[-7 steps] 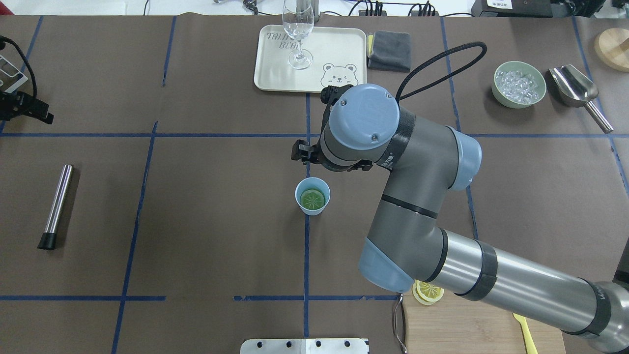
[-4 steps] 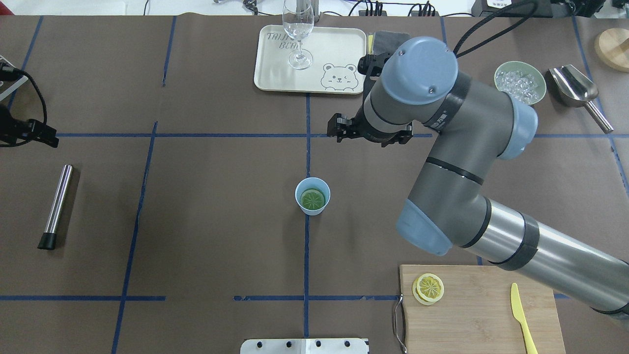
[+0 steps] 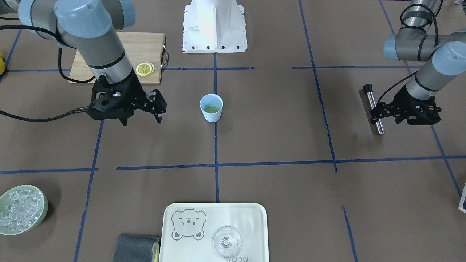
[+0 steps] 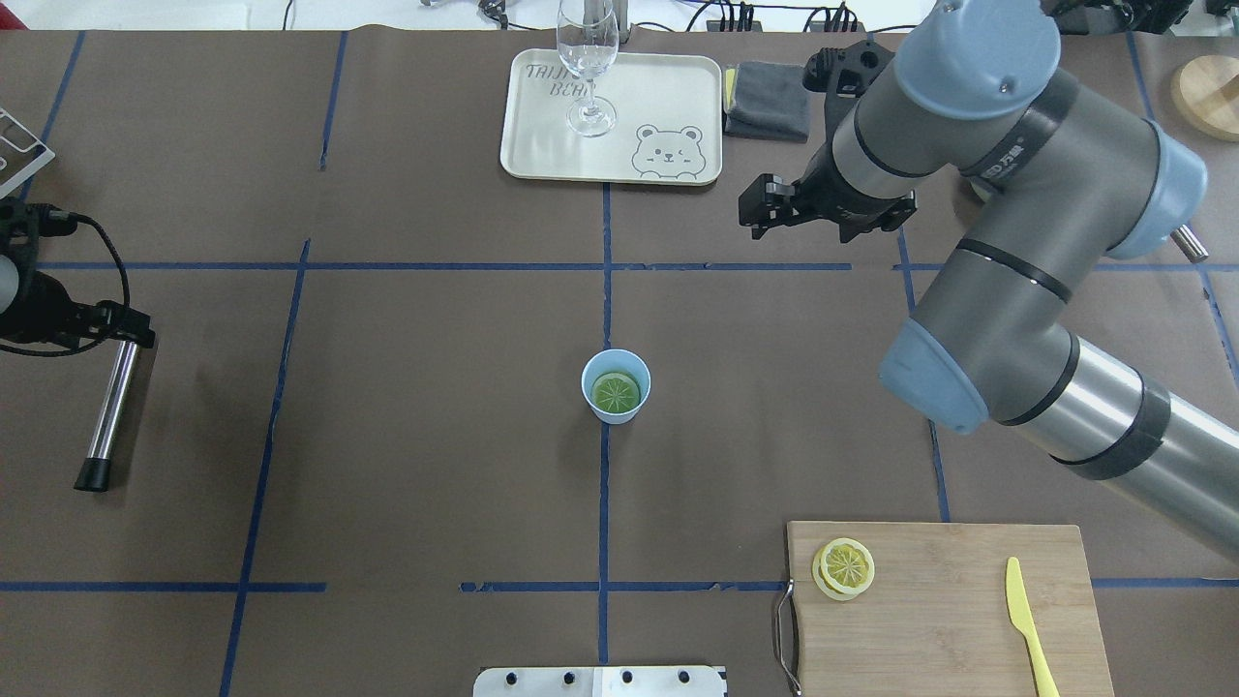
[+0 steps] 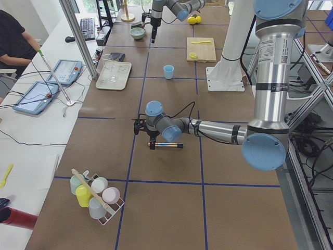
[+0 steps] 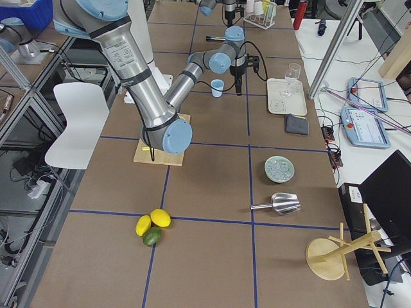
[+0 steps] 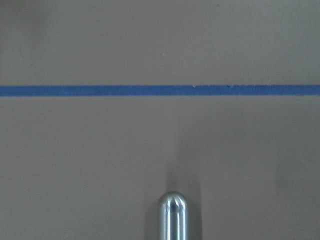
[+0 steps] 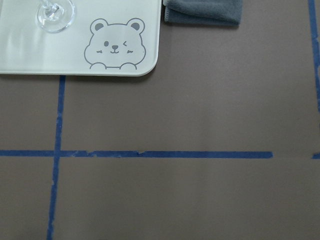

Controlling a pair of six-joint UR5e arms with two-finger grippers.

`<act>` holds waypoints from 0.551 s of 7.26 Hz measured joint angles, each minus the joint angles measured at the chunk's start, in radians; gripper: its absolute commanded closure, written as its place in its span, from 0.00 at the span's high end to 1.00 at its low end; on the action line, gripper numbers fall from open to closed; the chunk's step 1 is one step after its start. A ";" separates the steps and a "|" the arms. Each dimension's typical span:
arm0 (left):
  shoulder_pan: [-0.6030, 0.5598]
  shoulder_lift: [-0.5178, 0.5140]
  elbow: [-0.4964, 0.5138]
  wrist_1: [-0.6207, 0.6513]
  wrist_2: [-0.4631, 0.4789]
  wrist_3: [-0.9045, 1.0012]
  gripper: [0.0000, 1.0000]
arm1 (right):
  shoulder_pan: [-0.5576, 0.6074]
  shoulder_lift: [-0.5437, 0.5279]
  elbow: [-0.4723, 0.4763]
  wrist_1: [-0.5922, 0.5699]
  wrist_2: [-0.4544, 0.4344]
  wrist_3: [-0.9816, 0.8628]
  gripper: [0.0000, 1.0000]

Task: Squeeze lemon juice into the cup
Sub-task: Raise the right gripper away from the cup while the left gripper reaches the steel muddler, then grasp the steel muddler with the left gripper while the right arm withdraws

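Changes vs 1 s ago, near to far:
- board (image 4: 949,620) with spare slices (image 4: 844,568) and knife (image 4: 1028,629) is fully uncovered now. The right arm (image 4: 1016,319) was over its corner and has swung off.
- cup (image 4: 619,417) hasn't moved, mid-table on the tape line (image 4: 604,503). lemon (image 4: 617,392) is in the same spot inside it, flat on the bottom.
- left gripper (image 4: 135,337) has come in from the left edge and sits at the far end of the rod (image 4: 111,407). Its wrist cam shows only the rod's rounded tip, no fingers. The jaws are apart, can't tell whether it touches the rod.
- right gripper (image 3: 142,116) was just beyond the cup and is now well apart from it, pulled off to the far right near the cloth (image 4: 770,102) and the tray (image 4: 542,145) corner. Fingers spread, nothing between them.

Read: slice drop is done and the right side is clearing out. Left looks headed for the rod, likely to press the slice down in the cup. The squeeze itself isn't done yet, and I can't see any juice.

Lemon look: one whole round slice, spokes clear, rim intact, no sign of crushing. Reads greenish rather than yellow, probably tint from the blue inside of the cup. Narrower than the cup mouth, so the rod should have room to get in.
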 measured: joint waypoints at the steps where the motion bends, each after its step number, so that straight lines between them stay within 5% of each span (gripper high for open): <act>1: 0.010 -0.001 0.016 -0.008 0.015 -0.008 1.00 | 0.026 -0.024 0.009 0.000 0.019 -0.038 1.00; 2: 0.014 -0.003 0.029 -0.011 0.022 -0.010 1.00 | 0.043 -0.039 0.015 0.000 0.030 -0.059 1.00; 4: 0.021 -0.006 0.038 -0.011 0.026 -0.011 0.80 | 0.057 -0.049 0.018 0.000 0.038 -0.072 1.00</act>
